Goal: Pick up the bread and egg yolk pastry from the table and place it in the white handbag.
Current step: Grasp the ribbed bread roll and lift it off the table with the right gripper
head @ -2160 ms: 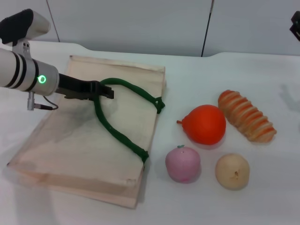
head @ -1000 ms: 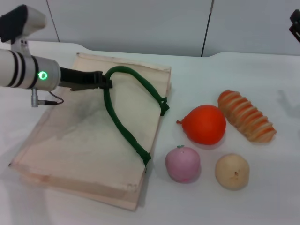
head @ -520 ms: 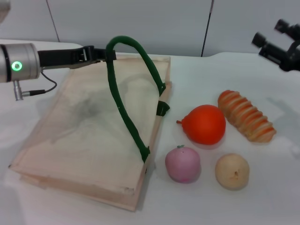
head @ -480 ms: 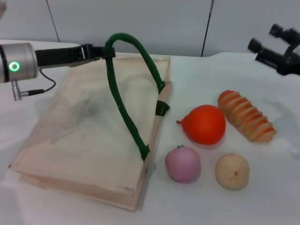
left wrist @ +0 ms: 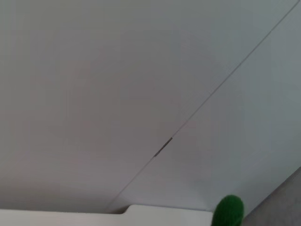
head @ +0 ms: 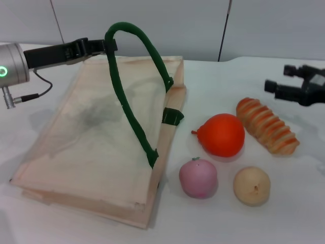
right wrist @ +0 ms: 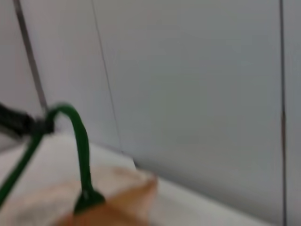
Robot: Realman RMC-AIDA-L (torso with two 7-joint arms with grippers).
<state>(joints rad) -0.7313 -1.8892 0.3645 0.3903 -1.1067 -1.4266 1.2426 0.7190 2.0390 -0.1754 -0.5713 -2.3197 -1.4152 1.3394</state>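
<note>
While the left gripper (head: pixel 109 44) holds the bag's green handle (head: pixel 133 71) clamped and raised, the right gripper (head: pixel 278 81), fingers apart, hovers just behind the bread (head: pixel 266 126). The loaf lies diagonally on the table (head: pixel 213 218), with the pastry (head: pixel 251 185) nearer the camera, both right of the bag (head: pixel 96 147).

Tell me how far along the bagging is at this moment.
Early. Done: nothing bagged; the bread and egg yolk pastry lie on the table. In hand: left gripper lifts the white handbag by its handle; right gripper, open, hangs above the bread. Left: both pick-ups.
</note>
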